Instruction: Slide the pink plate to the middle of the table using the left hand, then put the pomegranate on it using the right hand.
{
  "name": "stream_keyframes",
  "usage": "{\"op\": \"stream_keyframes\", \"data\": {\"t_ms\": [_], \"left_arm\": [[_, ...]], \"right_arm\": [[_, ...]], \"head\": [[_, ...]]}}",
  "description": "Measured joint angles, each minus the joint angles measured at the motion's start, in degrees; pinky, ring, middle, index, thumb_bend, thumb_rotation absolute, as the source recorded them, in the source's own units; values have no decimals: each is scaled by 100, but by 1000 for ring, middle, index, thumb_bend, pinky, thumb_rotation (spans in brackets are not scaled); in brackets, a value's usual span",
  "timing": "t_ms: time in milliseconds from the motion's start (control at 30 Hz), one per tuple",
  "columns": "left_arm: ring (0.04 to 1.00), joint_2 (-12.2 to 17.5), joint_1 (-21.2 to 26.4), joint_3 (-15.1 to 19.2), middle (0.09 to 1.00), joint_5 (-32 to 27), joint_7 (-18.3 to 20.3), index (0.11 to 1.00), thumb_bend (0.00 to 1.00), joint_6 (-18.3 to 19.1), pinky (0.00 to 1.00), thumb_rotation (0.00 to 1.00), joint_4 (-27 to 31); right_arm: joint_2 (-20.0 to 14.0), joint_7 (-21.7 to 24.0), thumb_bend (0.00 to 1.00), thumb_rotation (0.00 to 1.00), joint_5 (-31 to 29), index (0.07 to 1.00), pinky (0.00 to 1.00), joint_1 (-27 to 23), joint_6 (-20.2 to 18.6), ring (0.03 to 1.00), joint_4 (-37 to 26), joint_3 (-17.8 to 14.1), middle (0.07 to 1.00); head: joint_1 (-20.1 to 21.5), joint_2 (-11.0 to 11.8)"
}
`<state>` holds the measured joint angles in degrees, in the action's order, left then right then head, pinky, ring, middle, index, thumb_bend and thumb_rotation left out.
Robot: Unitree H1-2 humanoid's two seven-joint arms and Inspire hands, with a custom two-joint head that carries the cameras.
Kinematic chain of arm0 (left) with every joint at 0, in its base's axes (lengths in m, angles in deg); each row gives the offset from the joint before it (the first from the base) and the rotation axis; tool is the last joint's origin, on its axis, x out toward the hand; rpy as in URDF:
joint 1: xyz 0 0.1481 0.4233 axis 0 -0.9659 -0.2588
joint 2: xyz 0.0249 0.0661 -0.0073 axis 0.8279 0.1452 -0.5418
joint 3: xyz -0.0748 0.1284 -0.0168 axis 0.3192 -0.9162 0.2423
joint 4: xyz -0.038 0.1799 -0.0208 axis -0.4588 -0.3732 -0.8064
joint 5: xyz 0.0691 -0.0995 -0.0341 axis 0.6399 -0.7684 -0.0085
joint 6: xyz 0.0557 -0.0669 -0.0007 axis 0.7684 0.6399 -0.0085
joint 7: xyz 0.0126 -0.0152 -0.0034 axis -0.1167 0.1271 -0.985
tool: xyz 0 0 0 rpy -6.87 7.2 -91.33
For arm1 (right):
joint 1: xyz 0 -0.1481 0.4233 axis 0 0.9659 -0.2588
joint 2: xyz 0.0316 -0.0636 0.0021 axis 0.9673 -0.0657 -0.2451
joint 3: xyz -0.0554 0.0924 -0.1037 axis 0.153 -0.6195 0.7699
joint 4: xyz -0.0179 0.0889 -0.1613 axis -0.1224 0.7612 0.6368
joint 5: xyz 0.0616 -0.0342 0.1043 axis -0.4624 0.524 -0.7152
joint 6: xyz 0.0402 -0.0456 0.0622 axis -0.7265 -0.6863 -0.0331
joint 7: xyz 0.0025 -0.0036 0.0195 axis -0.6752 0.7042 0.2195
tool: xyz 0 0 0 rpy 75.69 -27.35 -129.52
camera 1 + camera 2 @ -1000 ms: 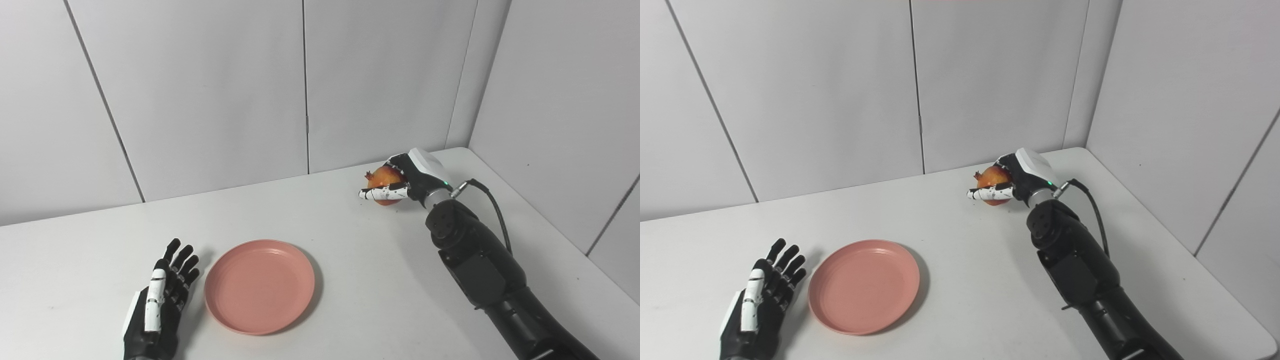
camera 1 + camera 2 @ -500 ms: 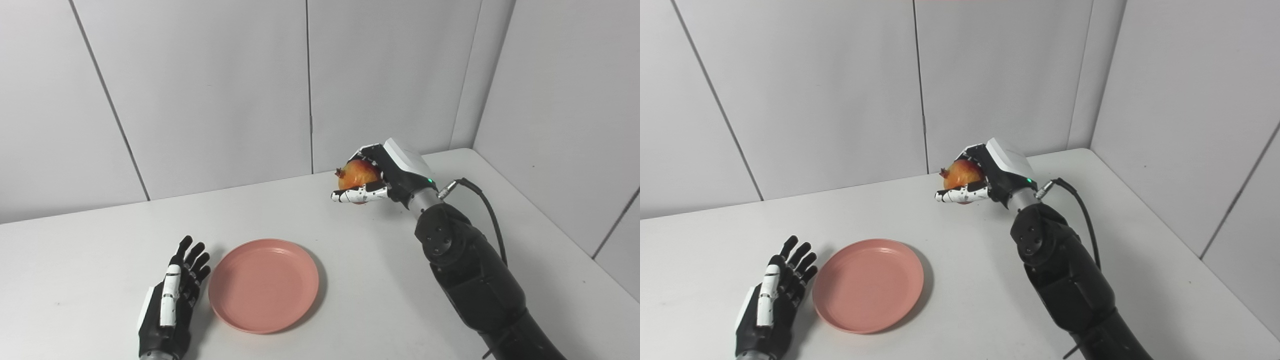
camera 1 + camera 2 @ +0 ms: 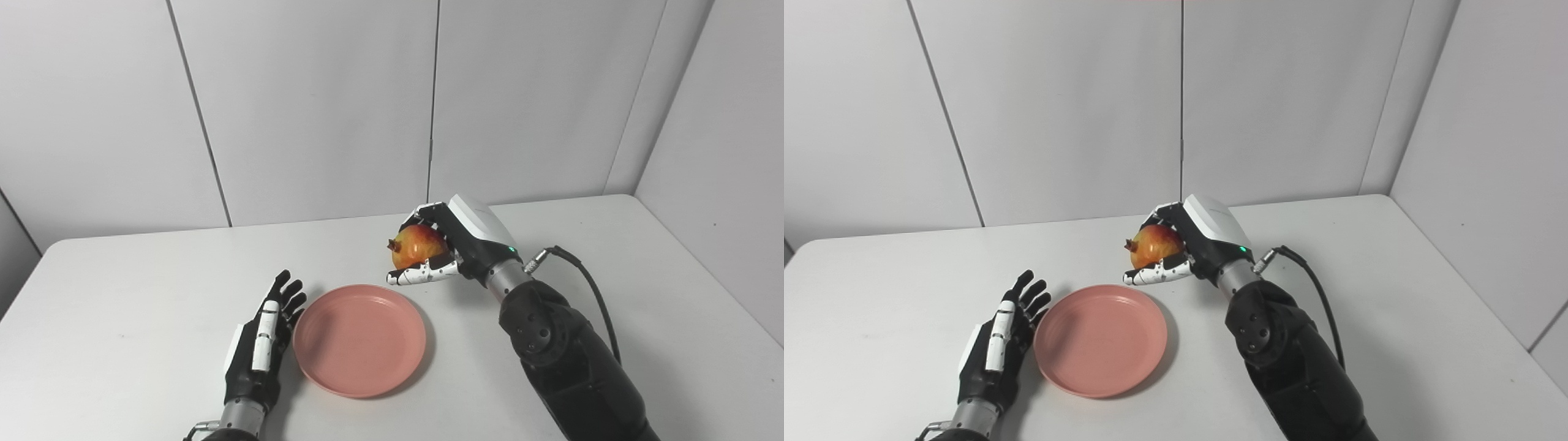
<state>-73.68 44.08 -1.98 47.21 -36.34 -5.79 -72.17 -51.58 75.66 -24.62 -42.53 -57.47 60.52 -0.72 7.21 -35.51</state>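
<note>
The pink plate [image 3: 360, 339] lies flat near the middle front of the white table [image 3: 141, 288], with nothing on it. My left hand [image 3: 260, 349] rests open beside the plate's left rim, fingers straight and pointing away from me. My right hand [image 3: 456, 242] is shut on the red-orange pomegranate [image 3: 418, 245], holding it in the air just beyond the plate's far right rim. The fruit's crown points left. In the right eye view the pomegranate [image 3: 1154, 244] hangs above the plate's [image 3: 1099, 340] far edge.
White wall panels close off the back and right side of the table. A black cable [image 3: 585, 288] loops from my right wrist over the table to the right. The table's left corner [image 3: 46, 251] is in view.
The camera has turned, shifting the whole picture right. My right hand has carried the pomegranate left and toward me, nearer the plate. The left hand and plate have stayed together.
</note>
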Motion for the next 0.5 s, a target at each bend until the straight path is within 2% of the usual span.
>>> {"op": "stream_keyframes", "data": {"t_ms": [100, 133, 167, 233, 300, 400, 500], "left_arm": [[919, -62, 0, -30, 931, 158, -94, 928, 385, -106, 895, 1000, -49], [923, -76, 2, -39, 935, 202, -114, 933, 384, -155, 899, 1000, -75], [924, -86, 5, -47, 936, 232, -131, 934, 384, -207, 901, 1000, -109], [925, -107, 21, -51, 934, 315, -168, 933, 390, -224, 901, 1000, -137], [926, -155, 30, -46, 932, 375, -256, 932, 390, -227, 907, 1000, -143], [928, -229, 61, -44, 934, 486, -418, 936, 394, -239, 909, 1000, -175], [927, -296, 76, -40, 934, 593, -515, 936, 397, -266, 907, 1000, -208]], "right_arm": [[138, -1, 375, 198, 53, 553, 293, 0, 7, 388, 51, 185, 471], [187, 0, 376, 227, 54, 627, 339, 0, 11, 441, 64, 224, 530], [223, 0, 376, 238, 59, 653, 354, -1, 29, 460, 84, 276, 549], [260, 3, 381, 247, 73, 601, 341, -11, 104, 433, 194, 382, 506], [268, 5, 388, 213, 92, 537, 273, -11, 186, 358, 315, 490, 432], [288, 2, 384, 215, 99, 530, 263, -10, 327, 351, 459, 591, 432], [334, -9, 377, 252, 108, 545, 298, -8, 408, 393, 563, 662, 475]], "head": [[-62, -18], [-62, -18], [-149, -53], [-246, -88], [-430, -149], [-518, -176], [-694, -229]]}}
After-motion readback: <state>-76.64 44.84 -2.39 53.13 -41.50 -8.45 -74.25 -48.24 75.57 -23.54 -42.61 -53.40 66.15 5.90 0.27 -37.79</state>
